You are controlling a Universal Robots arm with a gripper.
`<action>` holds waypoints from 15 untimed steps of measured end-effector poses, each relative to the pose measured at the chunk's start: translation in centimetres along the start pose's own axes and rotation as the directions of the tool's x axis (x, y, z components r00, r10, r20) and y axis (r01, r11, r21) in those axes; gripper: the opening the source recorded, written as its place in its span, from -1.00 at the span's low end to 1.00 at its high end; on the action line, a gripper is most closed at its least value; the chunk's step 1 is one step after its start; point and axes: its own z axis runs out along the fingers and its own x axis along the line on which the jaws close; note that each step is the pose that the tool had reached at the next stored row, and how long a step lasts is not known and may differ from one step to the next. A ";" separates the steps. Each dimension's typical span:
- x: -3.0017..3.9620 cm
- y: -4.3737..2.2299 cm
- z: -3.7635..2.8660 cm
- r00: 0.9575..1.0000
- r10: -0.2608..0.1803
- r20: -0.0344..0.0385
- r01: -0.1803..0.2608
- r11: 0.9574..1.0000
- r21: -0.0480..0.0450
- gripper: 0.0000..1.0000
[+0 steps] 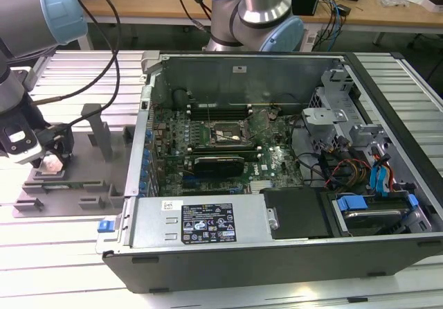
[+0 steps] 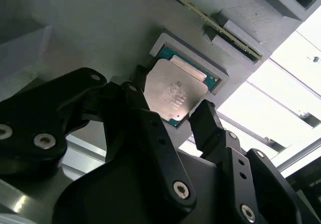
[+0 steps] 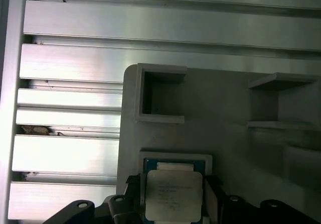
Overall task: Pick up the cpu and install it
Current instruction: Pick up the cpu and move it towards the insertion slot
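Note:
The cpu (image 3: 173,196), a small square chip with a pale silver top, sits between the black fingers of my gripper (image 3: 173,188), just above its square pocket in the grey fixture tray (image 3: 235,108). In the second wrist view the cpu (image 2: 173,89) looks slightly tilted against the pocket, and my gripper (image 2: 170,103) presses a finger on each of two opposite edges. In the exterior view my gripper (image 1: 52,160) hangs low over the tray (image 1: 79,184) at that view's left, outside the computer case. The motherboard socket (image 1: 225,134) lies open inside the case.
The open computer case (image 1: 277,243) takes up the middle and the exterior view's right, with its wall (image 1: 142,143) between the tray and the motherboard. Grey posts (image 1: 97,125) rise from the tray. Cables (image 1: 104,59) hang from the arm. Memory slots and a card (image 1: 360,149) crowd the socket.

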 end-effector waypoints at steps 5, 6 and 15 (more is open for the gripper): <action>0.05 0.00 0.11 1.000 0.007 0.000 -0.007 1.000 0.000 0.23; 0.04 0.01 0.06 1.000 0.008 0.001 -0.008 1.000 0.000 0.23; -0.04 -0.11 0.20 1.000 0.013 0.000 -0.013 1.000 0.002 0.38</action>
